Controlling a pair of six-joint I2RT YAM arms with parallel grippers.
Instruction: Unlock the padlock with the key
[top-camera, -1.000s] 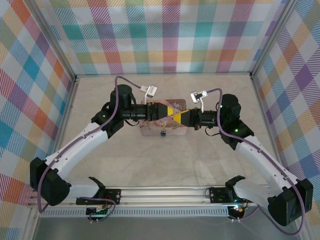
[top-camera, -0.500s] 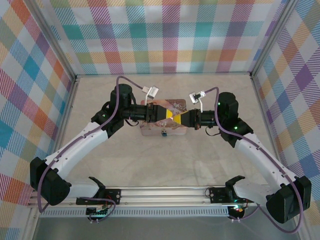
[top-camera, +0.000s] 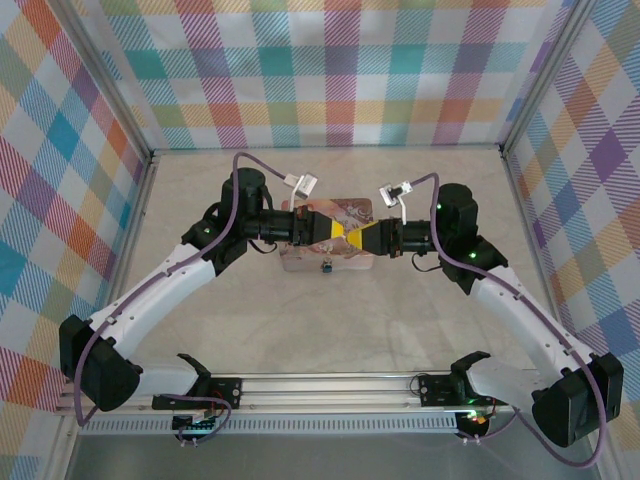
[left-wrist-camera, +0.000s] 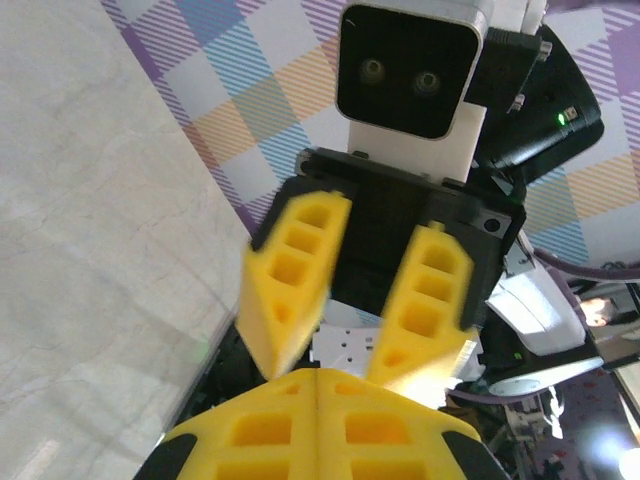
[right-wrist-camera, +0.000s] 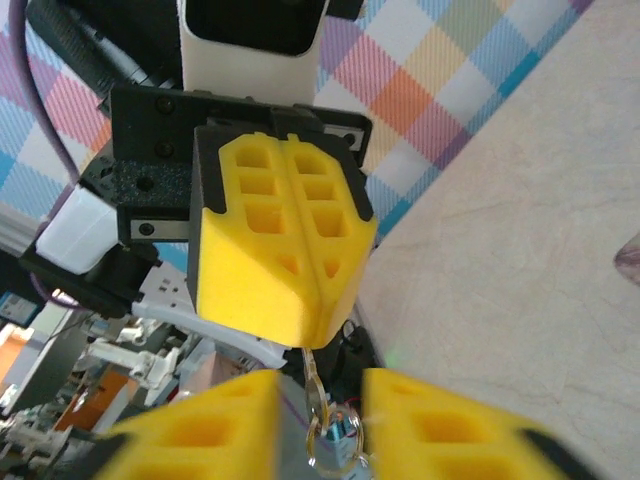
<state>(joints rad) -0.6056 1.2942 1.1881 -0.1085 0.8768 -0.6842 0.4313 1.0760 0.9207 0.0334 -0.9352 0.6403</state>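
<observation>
- Left hand (right-wrist-camera: 310, 322) — closed tight, pinching a thin silvery key (right-wrist-camera: 314, 385) that dangles beneath it. Over the last second it has drawn back a little.
- Padlock (top-camera: 327, 267) — hangs at the near edge of the pink tin (top-camera: 352, 208) on the bench (top-camera: 300, 310), untouched, where it was a second ago.
- Right hand (left-wrist-camera: 335, 365) — partly open and holding nothing. It has edged in until the two hands meet tip to tip, so this looks like a key handover or regrasp, with the unlocking not yet begun.

Top camera looks down; wrist cameras (close) face each other.
</observation>
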